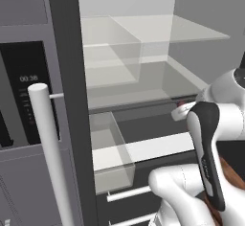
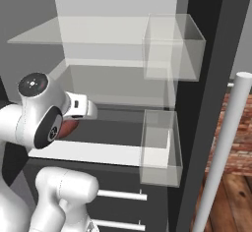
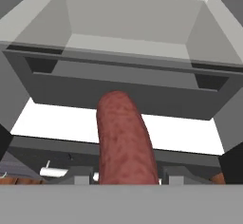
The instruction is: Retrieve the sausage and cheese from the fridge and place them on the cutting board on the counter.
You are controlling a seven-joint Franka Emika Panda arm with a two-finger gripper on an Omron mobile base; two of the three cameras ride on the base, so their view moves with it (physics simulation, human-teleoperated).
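1. In the left base view we look into the open tall dark-grey fridge (image 1: pixel 67 52). Its clear glass shelves (image 1: pixel 158 28) and the transparent door bin (image 1: pixel 107 151) carry nothing we can see. A long silver bar handle (image 1: pixel 48 153) stands at the left. By the arm's white wrist, a speck of the reddish-brown sausage (image 1: pixel 182 104) shows at the front edge of the dark lower shelf.
2. In the right base view we see two clear door bins (image 2: pixel 160 147), both bare inside. The sausage (image 2: pixel 68 128) peeks out under the white hand, over the pale fridge floor (image 2: pixel 98 152).
3. In the hand view the gripper (image 3: pixel 126 175) grasps the plump sausage (image 3: pixel 124 137), which rises between the fingertips (image 3: pixel 83 176), pointing toward the fridge's interior.
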